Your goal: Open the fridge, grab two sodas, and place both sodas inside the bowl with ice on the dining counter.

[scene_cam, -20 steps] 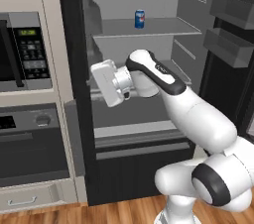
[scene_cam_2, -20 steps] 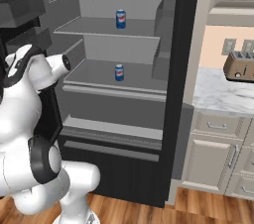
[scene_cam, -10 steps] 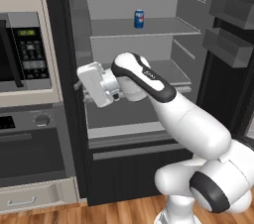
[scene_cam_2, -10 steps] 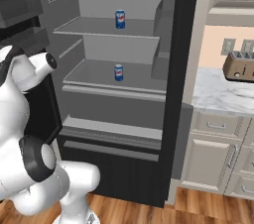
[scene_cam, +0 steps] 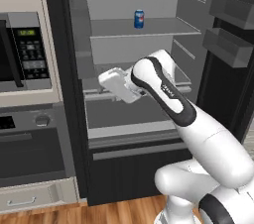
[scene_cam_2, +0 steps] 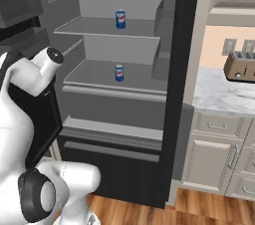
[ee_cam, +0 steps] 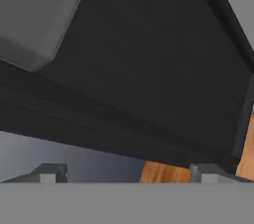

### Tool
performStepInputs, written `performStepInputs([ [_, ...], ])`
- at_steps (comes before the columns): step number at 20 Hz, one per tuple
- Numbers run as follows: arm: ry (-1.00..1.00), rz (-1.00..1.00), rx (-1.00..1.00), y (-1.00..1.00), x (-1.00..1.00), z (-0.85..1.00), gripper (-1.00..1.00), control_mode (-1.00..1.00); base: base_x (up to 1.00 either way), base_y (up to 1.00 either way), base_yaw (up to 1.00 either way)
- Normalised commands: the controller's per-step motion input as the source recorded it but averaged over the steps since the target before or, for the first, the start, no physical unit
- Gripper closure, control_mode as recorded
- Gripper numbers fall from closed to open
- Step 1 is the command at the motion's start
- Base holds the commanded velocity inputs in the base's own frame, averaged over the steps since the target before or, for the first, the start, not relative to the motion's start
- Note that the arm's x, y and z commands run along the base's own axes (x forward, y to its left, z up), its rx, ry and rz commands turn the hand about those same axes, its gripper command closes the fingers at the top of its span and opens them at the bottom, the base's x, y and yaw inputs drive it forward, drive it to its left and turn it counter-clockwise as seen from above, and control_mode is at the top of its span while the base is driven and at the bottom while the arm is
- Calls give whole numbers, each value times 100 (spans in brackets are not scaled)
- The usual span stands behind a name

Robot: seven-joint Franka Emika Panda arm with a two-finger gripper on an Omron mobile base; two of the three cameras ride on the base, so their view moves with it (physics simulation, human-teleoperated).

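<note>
I had the fridge (scene_cam_2: 124, 45) standing open, its doors swung wide to either side. One soda (scene_cam: 139, 19) stood on the upper shelf near the back wall; the lower soda (scene_cam_2: 119, 72) stood mid-shelf with bare shelf all around it. The gripper (ee_cam: 126, 172) hung released, fingers spread wide and grasping nothing, aimed at the dark door face and a strip of wooden floor (ee_cam: 163, 172). The hand sat at the left shelf edge, close to the door bins (scene_cam: 82, 44)

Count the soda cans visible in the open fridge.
2: one soda can on the upper shelf, another soda can on the shelf below. The arm hides the lower one in the left base view; others may be hidden.
</note>
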Motion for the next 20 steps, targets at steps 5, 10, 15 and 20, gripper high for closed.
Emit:
performStepInputs([
  [5,-24,-16,-37,-99,-38,-4,-100,-100,0,0,0],
  [10,-15,-16,-36,-86,-8,-31,-100,-100,0,0,0],
  [15,-5,-13,-24,-82,-10,-69,-100,-100,0,0,0],
  [20,-7,-16,-15,-90,-60,-38,-100,-100,0,0,0],
])
